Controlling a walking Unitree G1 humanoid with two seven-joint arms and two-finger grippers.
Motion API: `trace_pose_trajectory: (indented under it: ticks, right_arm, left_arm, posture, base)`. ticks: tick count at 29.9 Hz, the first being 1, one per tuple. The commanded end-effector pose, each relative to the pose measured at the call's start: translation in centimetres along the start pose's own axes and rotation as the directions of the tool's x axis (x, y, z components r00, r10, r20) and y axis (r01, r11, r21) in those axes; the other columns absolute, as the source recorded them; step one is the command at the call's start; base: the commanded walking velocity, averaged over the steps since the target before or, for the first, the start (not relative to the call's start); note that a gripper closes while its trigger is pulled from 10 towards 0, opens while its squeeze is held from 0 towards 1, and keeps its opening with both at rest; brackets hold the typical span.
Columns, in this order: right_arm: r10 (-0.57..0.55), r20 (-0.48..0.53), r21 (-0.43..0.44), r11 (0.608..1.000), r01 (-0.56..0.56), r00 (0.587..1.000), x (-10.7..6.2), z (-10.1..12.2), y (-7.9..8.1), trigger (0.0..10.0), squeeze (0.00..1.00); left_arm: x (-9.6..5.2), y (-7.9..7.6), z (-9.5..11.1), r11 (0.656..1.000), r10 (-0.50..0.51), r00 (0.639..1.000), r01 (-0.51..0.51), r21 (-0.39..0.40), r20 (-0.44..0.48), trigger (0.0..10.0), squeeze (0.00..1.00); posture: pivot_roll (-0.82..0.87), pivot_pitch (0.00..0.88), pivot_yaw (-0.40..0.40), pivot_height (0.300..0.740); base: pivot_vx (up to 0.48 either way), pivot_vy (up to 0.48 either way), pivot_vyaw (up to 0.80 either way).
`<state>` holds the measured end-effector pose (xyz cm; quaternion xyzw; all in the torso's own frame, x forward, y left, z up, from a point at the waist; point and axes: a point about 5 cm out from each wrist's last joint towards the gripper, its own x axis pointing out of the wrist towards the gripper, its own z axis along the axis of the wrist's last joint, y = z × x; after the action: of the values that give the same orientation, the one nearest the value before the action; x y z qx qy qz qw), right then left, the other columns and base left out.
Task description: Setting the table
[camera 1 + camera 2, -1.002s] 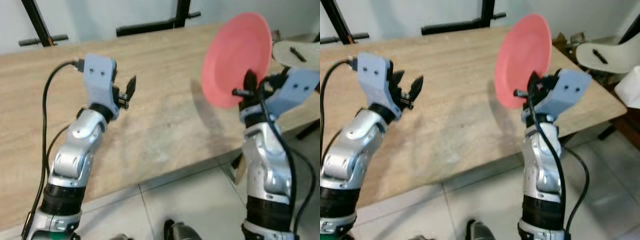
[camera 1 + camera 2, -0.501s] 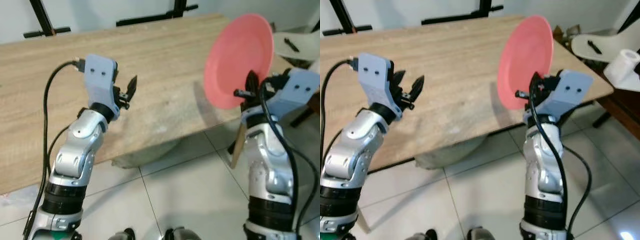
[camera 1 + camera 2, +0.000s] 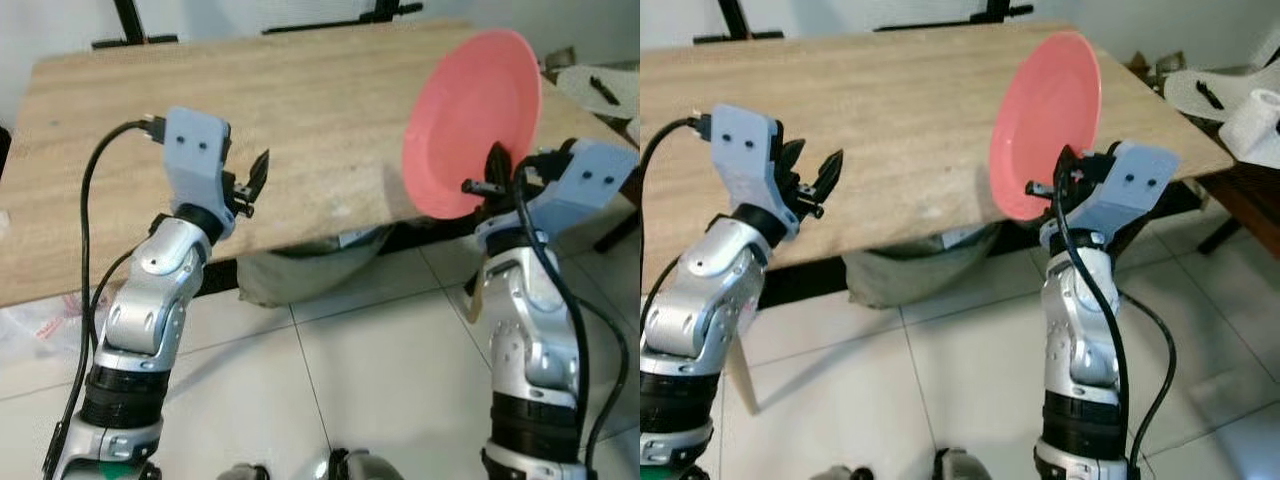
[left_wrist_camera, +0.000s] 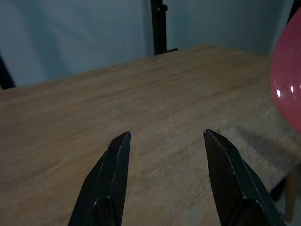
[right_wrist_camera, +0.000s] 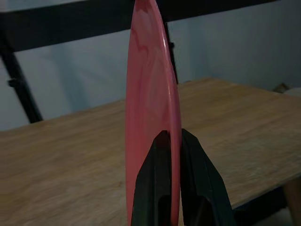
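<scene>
My right gripper (image 3: 497, 165) is shut on the lower rim of a pink plate (image 3: 470, 120), which stands nearly on edge above the near right part of the wooden table (image 3: 300, 90). The right wrist view shows the plate (image 5: 153, 117) edge-on, clamped between the two black fingers (image 5: 155, 188). My left gripper (image 3: 255, 180) is open and holds nothing, raised over the table's near edge on the left. In the left wrist view its fingertips (image 4: 123, 139) stand apart above bare wood, with the plate (image 4: 287, 89) at the frame's border.
The table's near edge runs across the view, with white tiled floor (image 3: 380, 370) in front of it. A grey-green sack (image 3: 300, 270) lies under the table. A white chair (image 3: 1220, 90) and a paper roll (image 3: 1262, 115) are at the far right. Black stand legs (image 3: 340, 15) rise behind the table.
The whole view has shifted: the table now lies farther off and more floor shows beneath it. Both arms keep their pose, and the plate stays clamped in the right gripper.
</scene>
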<state>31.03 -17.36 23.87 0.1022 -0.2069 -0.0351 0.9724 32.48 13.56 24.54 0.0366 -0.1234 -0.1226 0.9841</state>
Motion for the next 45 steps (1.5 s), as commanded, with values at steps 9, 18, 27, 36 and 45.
trace_pose_trajectory:
  ticks: [9,18,27,36,45]
  right_arm:
    - [-0.010,-0.013,0.025,1.000,0.011,1.000,-0.1,-0.1,-0.1,10.0,0.00]
    - [-0.018,-0.008,0.020,1.000,0.018,1.000,0.0,0.0,-0.4,10.0,0.00]
    - [-0.021,0.001,0.016,1.000,0.021,1.000,0.1,0.3,-0.5,10.0,0.00]
    - [-0.017,0.006,0.016,1.000,0.017,1.000,0.2,0.4,-0.5,10.0,0.00]
    - [-0.010,0.006,0.016,1.000,0.010,1.000,0.2,0.4,-0.4,10.0,0.00]
  left_arm:
    - [-0.1,-0.4,-0.6,0.999,-0.026,0.999,0.025,-0.021,-0.035,10.0,0.00]
    - [0.0,-0.4,-0.7,0.999,-0.038,0.999,0.037,-0.032,-0.039,10.0,0.00]
    - [0.2,-0.6,-0.3,0.997,-0.043,0.999,0.041,-0.069,-0.024,10.0,0.00]
    - [0.5,-0.6,0.3,0.982,-0.063,0.998,0.060,-0.177,-0.008,10.0,0.00]
    - [0.5,-0.7,0.5,0.983,-0.074,0.997,0.075,-0.165,0.012,10.0,0.00]
  posture:
    - [-0.11,0.070,0.057,0.740]
    - [-0.11,0.072,0.060,0.740]
    - [-0.11,0.071,0.062,0.740]
    - [-0.12,0.068,0.060,0.740]
    - [-0.12,0.062,0.057,0.740]
  base:
    - [0.000,0.000,-0.49]
    - [0.000,0.000,-0.80]
    - [0.000,0.000,-0.80]
    - [0.000,0.000,-0.80]
    - [0.000,0.000,-0.80]
